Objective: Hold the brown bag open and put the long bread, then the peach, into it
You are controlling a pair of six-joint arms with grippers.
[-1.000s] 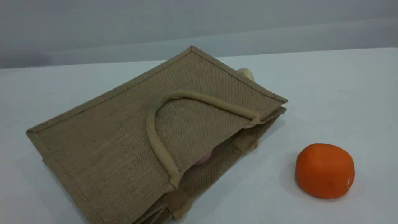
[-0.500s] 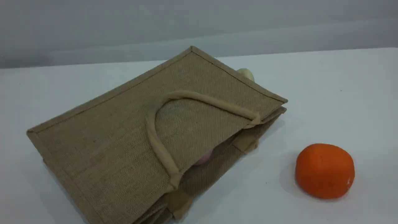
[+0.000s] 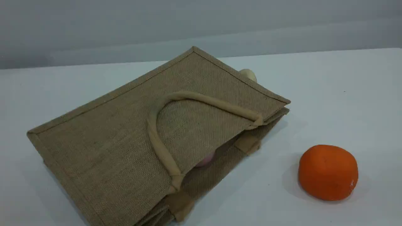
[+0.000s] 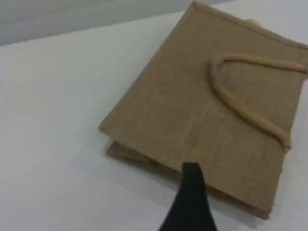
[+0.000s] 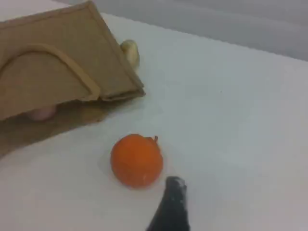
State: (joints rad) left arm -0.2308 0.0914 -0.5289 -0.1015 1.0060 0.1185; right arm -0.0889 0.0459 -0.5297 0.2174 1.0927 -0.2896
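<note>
- scene view: even, soft, diffuse light, medium bright, slight cool grey-blue cast; no glare
- weak soft shadow under the brown bag (image 3: 132, 138) along its lower right edge, darker inside the mouth slit
- faint shadow around the orange ball (image 3: 328, 172), mostly to its left and below; tiny highlight at its lower right
- scene view fairly sharp, weave readable, mild compression noise on the white table (image 3: 345, 94)
- left wrist view soft and blurry, weave smeared, dark fingertip (image 4: 191, 202) at bottom out of focus
- right wrist view also blurred, table nearly blown out, fingertip (image 5: 171, 207) fuzzy at the bottom edge
</note>
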